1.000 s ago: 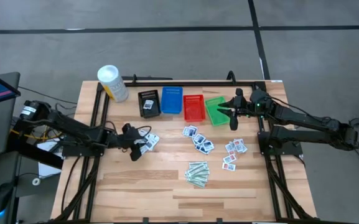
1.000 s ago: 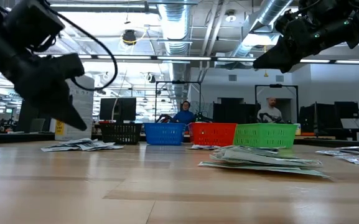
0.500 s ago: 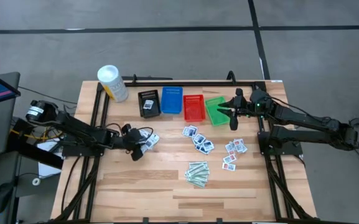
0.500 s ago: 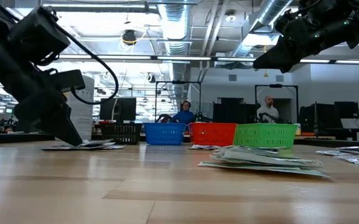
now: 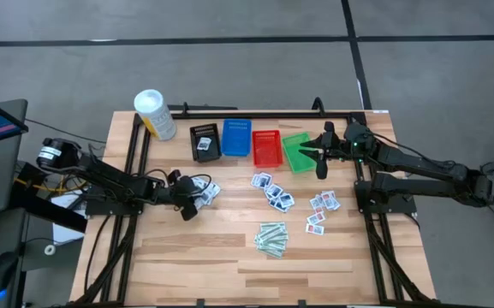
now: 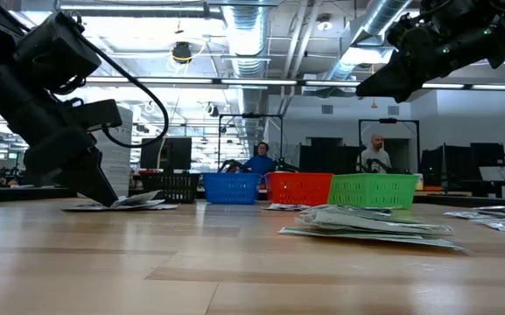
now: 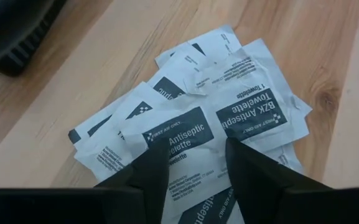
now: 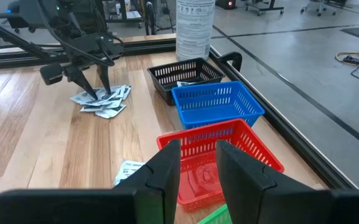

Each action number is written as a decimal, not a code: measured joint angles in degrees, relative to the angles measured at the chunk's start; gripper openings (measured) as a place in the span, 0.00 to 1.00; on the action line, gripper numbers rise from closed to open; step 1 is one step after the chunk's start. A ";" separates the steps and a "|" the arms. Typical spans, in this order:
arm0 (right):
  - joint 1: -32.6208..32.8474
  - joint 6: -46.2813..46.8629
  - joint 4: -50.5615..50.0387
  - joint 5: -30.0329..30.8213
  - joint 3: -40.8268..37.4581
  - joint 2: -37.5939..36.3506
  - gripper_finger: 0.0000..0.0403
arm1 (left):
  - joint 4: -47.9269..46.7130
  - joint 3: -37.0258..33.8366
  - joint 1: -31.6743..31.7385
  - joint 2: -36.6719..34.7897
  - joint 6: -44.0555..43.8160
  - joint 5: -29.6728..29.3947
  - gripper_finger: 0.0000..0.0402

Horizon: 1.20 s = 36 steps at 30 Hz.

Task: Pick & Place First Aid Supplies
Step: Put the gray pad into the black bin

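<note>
A: On the slatted wooden table [image 5: 229, 248] your left arm works the near-left pile; the right gripper [image 5: 319, 162] waits over the green mesh basket [image 5: 296, 152], jaws slightly apart and empty.

B: Where are the supplies?

A: Flat white antiseptic towelette packets [image 7: 229, 118] lie heaped below the black mesh basket [image 5: 204, 141]. More packets are scattered mid-table.

B: And the left gripper [image 5: 191, 203]?

A: Down on the heap, fingers [image 7: 151, 171] spread, one to either side of the top packet, tips touching paper. Nothing pinched yet.

B: Which way does it lie?

A: Directly under your tips. Its long axis runs lengthwise between the fingers, so closing should catch its long sides. The left arm is far nearer.
</note>
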 joint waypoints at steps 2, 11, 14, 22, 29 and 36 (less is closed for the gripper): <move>0.00 0.00 0.00 0.02 0.00 0.00 0.24 | -0.19 -0.07 0.01 -0.53 0.00 0.20 0.33; -0.01 0.01 0.00 0.00 0.00 0.00 0.24 | -0.13 -0.11 0.00 -1.48 0.00 0.59 0.20; -0.02 0.01 0.00 0.01 -0.01 0.01 0.24 | 0.02 -0.11 0.00 -1.48 0.02 0.57 0.18; -0.01 0.01 0.00 0.02 0.00 0.00 0.24 | 0.68 -0.13 -0.02 -1.46 0.00 0.68 0.16; 0.00 0.01 0.00 0.00 0.00 0.00 0.24 | 4.95 -0.17 -0.04 -1.42 3.26 1.09 0.15; 0.00 0.01 0.00 0.00 0.00 0.01 0.24 | 11.69 -0.15 -0.04 -1.44 9.43 0.78 0.15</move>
